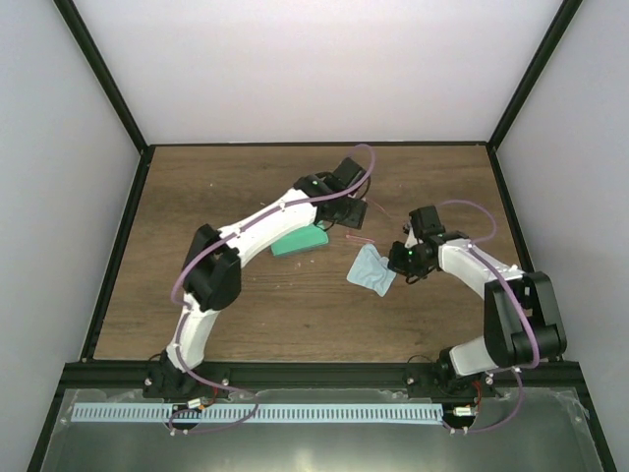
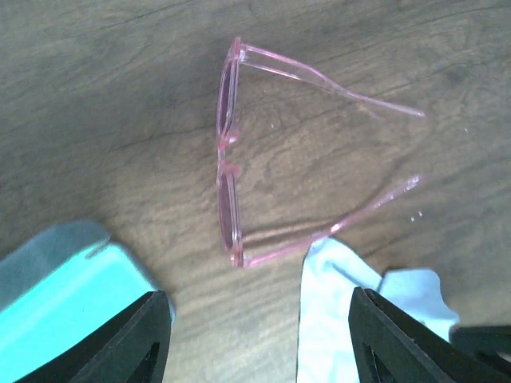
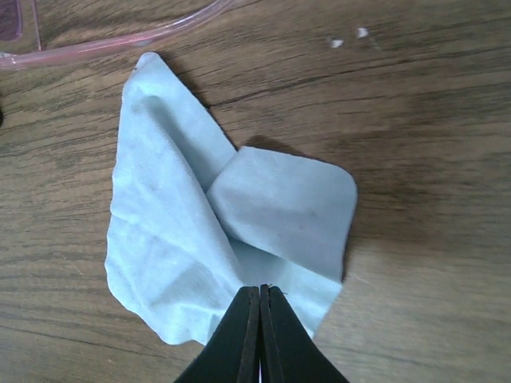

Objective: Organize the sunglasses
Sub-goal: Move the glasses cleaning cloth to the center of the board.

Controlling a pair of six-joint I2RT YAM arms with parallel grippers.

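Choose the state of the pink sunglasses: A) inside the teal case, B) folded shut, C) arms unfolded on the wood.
C: the sunglasses lie on the table with both arms spread, outside the case.

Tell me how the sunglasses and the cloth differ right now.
The sunglasses are pink, see-through and stiff, with their arms spread open; the cloth is light blue, opaque and crumpled, with a corner folded over. The sunglasses lie free, ahead of the open left gripper; the cloth is pinched at its edge by the shut right gripper. Both rest on the wooden table, close together.
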